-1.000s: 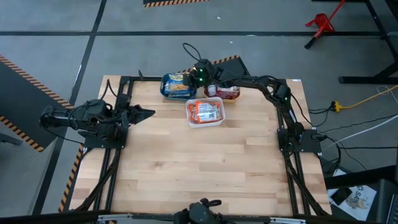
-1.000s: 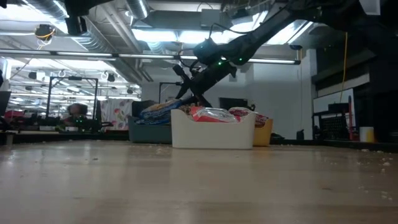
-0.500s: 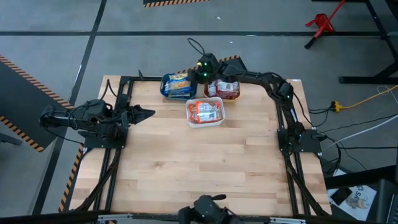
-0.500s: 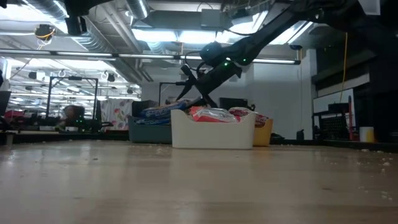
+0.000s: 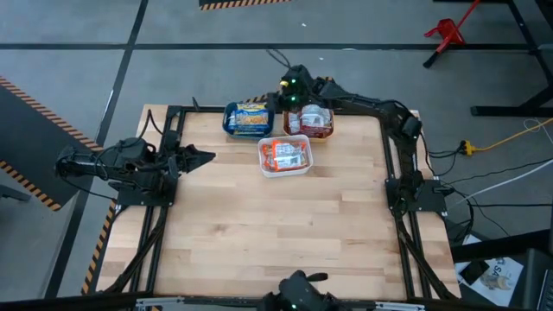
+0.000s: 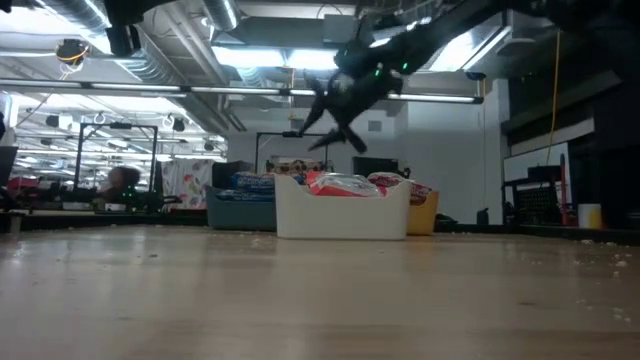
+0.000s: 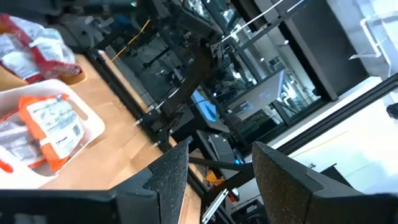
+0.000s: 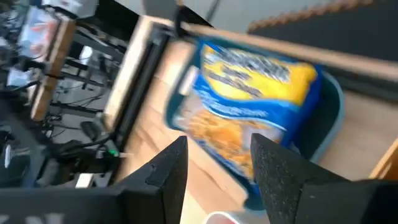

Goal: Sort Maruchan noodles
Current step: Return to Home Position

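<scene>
Blue-yellow noodle packets [image 5: 249,117] lie flat in the teal bin [image 8: 329,106] at the table's far edge. My right gripper [image 8: 219,142] hovers open above that bin's right end [image 5: 282,100], well clear of it in the low view [image 6: 325,135], with nothing between its fingers. Orange-red packets [image 5: 285,154] fill the white bin [image 6: 340,215]. Maroon-white packets [image 5: 313,119] fill the orange bin [image 6: 425,212]. My left gripper [image 5: 207,157] waits at the table's left side, level and open [image 7: 217,149], holding nothing.
The three bins stand close together at the far middle of the table, the white one nearest. The wooden tabletop [image 5: 276,233] lies bare in front of them. Black frame rails [image 5: 164,216] run along the left and right sides.
My right gripper has opened and let go of a blue-yellow packet, then risen and drawn back toward the table's far right. The packet, which stuck up tilted out of the teal bin, now lies flat in it.
</scene>
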You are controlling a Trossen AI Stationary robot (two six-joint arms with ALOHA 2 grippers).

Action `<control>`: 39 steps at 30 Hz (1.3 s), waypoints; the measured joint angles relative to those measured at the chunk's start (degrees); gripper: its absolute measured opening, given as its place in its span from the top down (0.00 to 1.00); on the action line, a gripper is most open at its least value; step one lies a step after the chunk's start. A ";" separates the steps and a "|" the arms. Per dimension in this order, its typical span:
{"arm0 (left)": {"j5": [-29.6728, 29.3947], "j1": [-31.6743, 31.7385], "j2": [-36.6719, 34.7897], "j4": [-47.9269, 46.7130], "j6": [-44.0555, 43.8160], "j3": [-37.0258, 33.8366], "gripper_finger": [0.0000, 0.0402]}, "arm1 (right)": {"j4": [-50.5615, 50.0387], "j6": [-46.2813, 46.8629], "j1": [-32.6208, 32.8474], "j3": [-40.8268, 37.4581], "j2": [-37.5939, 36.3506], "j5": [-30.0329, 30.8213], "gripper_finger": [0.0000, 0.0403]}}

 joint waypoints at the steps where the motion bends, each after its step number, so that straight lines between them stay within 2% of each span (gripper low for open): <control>1: 0.00 0.00 0.00 0.47 0.17 0.00 0.57 | 0.01 -0.67 0.00 0.00 -1.12 0.19 0.60; 6: 0.35 0.00 0.00 1.46 3.88 0.00 0.57 | -0.61 -8.71 0.09 0.02 -8.11 -2.28 0.60; 10: -0.23 0.01 0.00 1.48 9.95 0.00 0.57 | -5.15 -15.53 -0.22 0.04 -14.78 -10.73 0.60; 14: -2.58 0.00 0.00 1.75 10.45 0.00 0.57 | -13.30 -17.95 -0.66 0.04 -20.92 -16.77 0.60; 17: -3.46 0.04 0.02 2.05 14.75 0.00 0.57 | -19.68 -23.51 -0.16 0.00 -26.08 -17.57 0.60; 19: -2.48 0.00 -0.02 2.20 18.07 0.00 0.57 | -20.27 -31.14 1.76 -0.59 -30.10 -17.88 0.60; 21: -2.03 0.09 -1.24 2.84 19.26 -0.01 0.57 | -19.84 -34.43 3.56 -1.36 -34.33 -18.60 0.60; 25: 3.22 1.48 -7.39 5.34 23.27 0.11 0.57 | -20.11 -37.20 3.66 -5.78 -44.05 -17.19 0.60; 28: 4.97 2.30 -13.98 2.83 25.12 0.09 0.57 | -18.14 -37.90 3.30 -13.00 -52.90 -13.63 0.60; 31: 4.72 2.49 -20.66 -1.78 26.58 0.10 0.57 | -8.67 -35.79 3.65 -25.22 -62.97 -12.76 0.60; 34: 7.11 2.51 -20.41 -6.12 26.92 0.14 0.57 | 6.45 -29.42 3.44 -40.54 -72.68 -13.11 0.60; 36: 9.28 2.44 -19.11 -5.01 26.54 -0.20 0.57 | 15.01 -24.52 3.45 -50.50 -78.50 -13.22 0.60; 39: 9.37 2.52 -17.77 -6.31 25.34 -3.84 0.57 | 29.45 -17.15 3.57 -64.19 -85.29 -13.83 0.60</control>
